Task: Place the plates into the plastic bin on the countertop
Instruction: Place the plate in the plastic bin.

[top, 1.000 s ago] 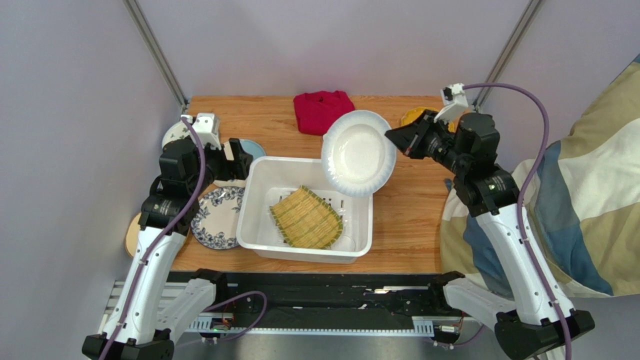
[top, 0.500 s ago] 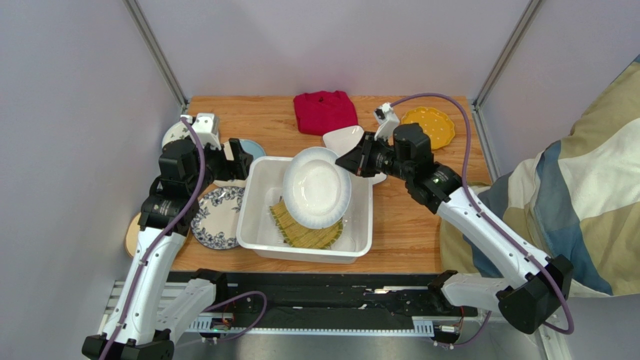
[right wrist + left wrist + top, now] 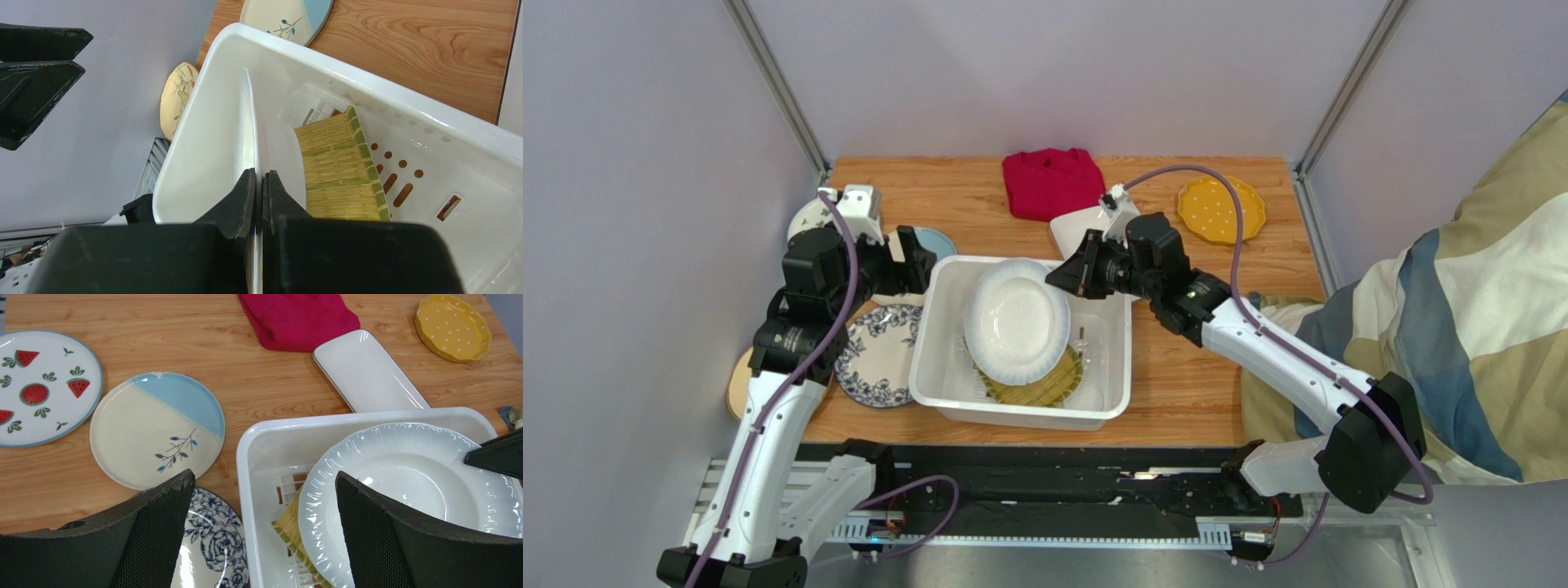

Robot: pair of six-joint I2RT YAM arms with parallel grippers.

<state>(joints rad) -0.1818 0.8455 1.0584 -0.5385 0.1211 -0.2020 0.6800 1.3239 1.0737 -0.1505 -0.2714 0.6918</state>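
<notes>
My right gripper (image 3: pixel 1064 277) is shut on the rim of a plain white round plate (image 3: pixel 1017 321) and holds it tilted inside the white plastic bin (image 3: pixel 1014 410), over a greenish woven-look plate (image 3: pixel 1044 382). In the right wrist view the fingers (image 3: pixel 245 190) pinch the plate's edge (image 3: pixel 245 116) above the woven plate (image 3: pixel 337 165). My left gripper (image 3: pixel 897 263) is open and empty, above the bin's left rim (image 3: pixel 248 453). On the countertop (image 3: pixel 1185 355) lie the blue floral (image 3: pixel 873 355), cream-and-blue (image 3: pixel 156 435), watermelon-print (image 3: pixel 43 386), white rectangular (image 3: pixel 368 370) and yellow scalloped (image 3: pixel 1220 208) plates.
A folded red cloth (image 3: pixel 1053 180) lies at the back middle. A tan plate (image 3: pixel 741 382) juts over the table's left edge. Metal frame posts stand at both back corners. A patterned cushion (image 3: pixel 1480 319) is off the table's right side.
My right arm has swung left and down, carrying the white round plate from above the bin's right rim into the bin over the woven plate. The left arm has not moved.
</notes>
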